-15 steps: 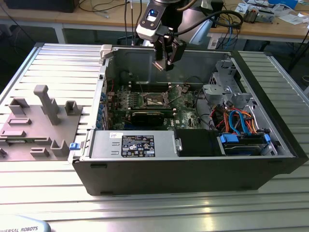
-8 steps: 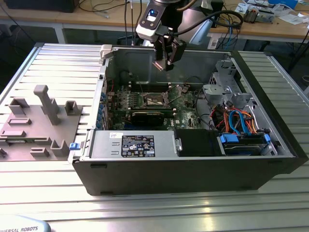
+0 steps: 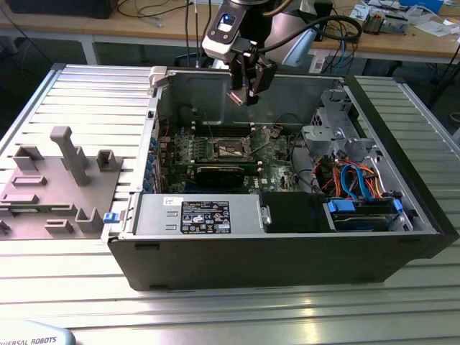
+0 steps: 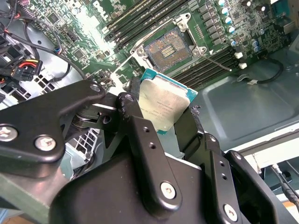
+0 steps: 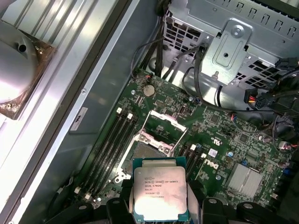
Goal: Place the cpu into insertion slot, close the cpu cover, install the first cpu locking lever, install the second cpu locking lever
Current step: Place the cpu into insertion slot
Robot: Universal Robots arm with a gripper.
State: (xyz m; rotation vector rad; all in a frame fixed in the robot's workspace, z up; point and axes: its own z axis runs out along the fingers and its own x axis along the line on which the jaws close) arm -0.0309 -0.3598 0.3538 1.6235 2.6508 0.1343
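Overhead, gripper [image 3: 244,95] gripped cpu [image 5: 160,193] by its edges, well above open slot [image 4: 167,48]; judged best lowered flat, square, corners matched, unforced

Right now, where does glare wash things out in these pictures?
In the second wrist view, glare whitens the green circuit board and the silver-grey square chip shines; in the exterior view, the ribbed metal table gleams softly.

I work in an electronics lab or workshop. An opened computer case [image 3: 273,262] lies on my ribbed metal tabletop [image 3: 215,316], and behind it wooden workbenches [image 3: 413,44] carry cables [image 3: 154,11] and loose electronic parts [image 3: 381,21].
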